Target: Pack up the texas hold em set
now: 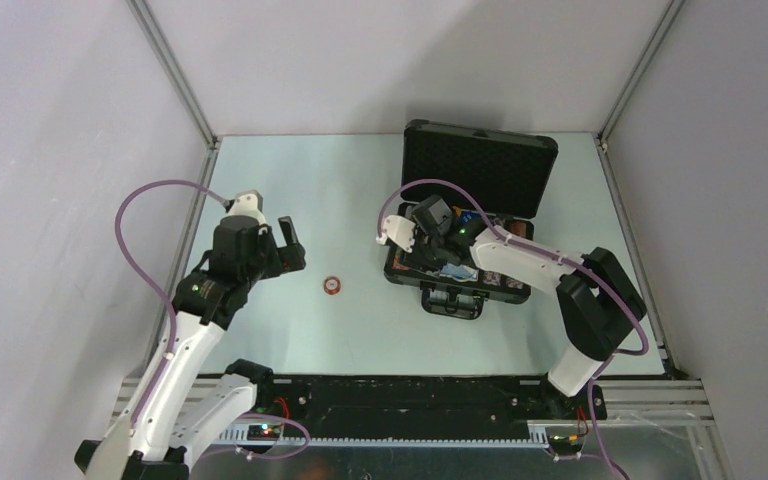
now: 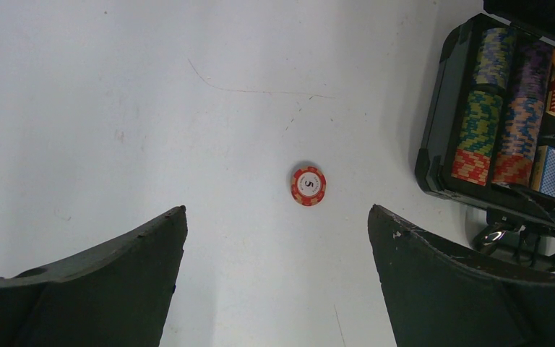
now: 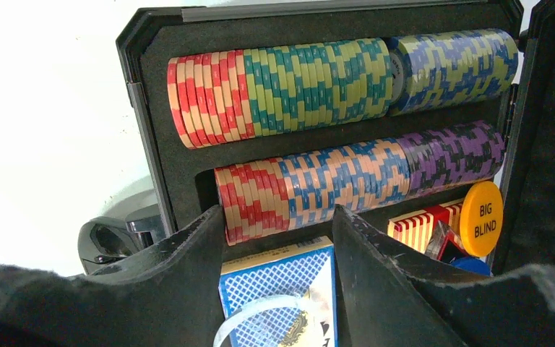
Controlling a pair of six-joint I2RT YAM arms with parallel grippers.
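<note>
The black case (image 1: 412, 275) lies open at the table's back right, its foam-lined lid (image 1: 480, 170) raised. Rows of multicoloured chips (image 3: 296, 87) fill its upper slots. My right gripper (image 3: 276, 213) reaches into the case, closing on a blue card box (image 3: 274, 282) that sits between its fingers below the chip rows. A red-white card box (image 3: 423, 224) and an orange "BIG BLIND" disc (image 3: 483, 218) lie to its right. One red-white chip (image 2: 308, 186) marked 5 lies flat on the table. My left gripper (image 2: 277, 208) hovers open just short of it, touching nothing.
The case's handle (image 3: 112, 235) sticks out toward the near side. The same handle (image 1: 452, 302) faces the arms in the top view. Grey walls with metal posts (image 1: 175, 75) close in the table at left, back and right.
</note>
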